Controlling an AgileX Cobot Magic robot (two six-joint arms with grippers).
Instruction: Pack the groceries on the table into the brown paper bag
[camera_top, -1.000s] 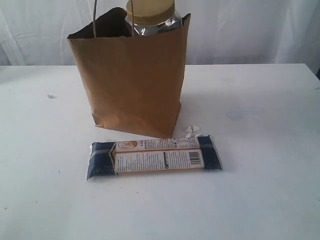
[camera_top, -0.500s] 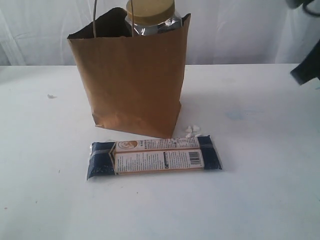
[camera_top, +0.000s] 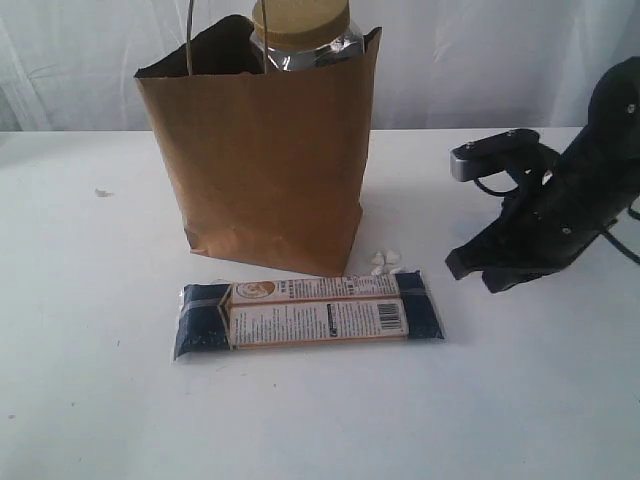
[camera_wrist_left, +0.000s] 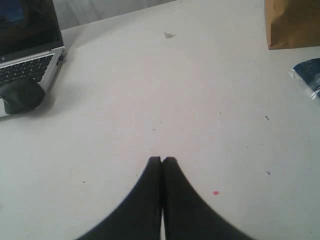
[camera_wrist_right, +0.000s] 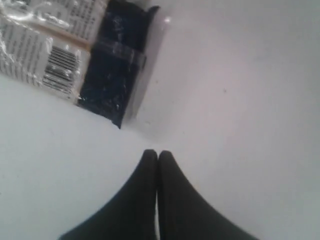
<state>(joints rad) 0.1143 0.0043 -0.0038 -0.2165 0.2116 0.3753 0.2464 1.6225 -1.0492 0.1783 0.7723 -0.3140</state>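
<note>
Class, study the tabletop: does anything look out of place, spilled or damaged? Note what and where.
Small white scraps lie loose on the table at the front corner of the brown paper bag, next to the long navy-orange packet. They look like litter rather than groceries. The bag's bottom edge is straight and intact. Nothing looks spilled.

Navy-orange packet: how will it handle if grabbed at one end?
Probably fairly stiff: the packet looks like two boxy bars under clear wrap, so little sag. The glossy wrap likely makes it slippery. Lying flat on the table, it shouldn't roll.
</note>
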